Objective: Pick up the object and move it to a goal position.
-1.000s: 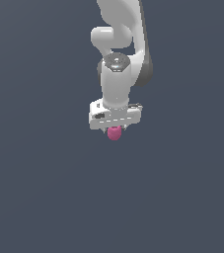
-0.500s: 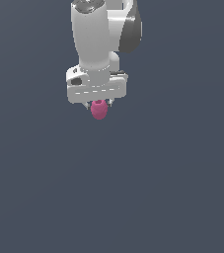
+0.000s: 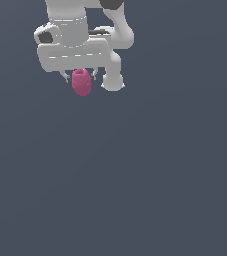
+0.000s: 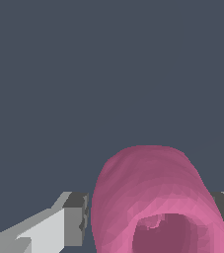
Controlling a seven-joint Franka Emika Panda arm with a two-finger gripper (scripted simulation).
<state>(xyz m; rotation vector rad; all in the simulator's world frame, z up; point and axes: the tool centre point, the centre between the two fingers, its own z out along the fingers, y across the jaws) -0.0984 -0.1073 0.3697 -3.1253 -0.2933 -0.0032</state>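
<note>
The pink object (image 3: pixel 81 82) is pinched snugly between the closed-in fingers (image 4: pixel 75 219) of the white gripper (image 3: pixel 81 76), held up in the air, well clear of the plain dark grey floor (image 3: pixel 150 180)

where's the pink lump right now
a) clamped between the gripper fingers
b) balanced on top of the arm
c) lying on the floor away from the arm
a: the pink lump hangs under the gripper, and the wrist view shows a finger pressed against each of its sides.

Matt pink object (image 3: pixel 81 82), faceted surface.
</note>
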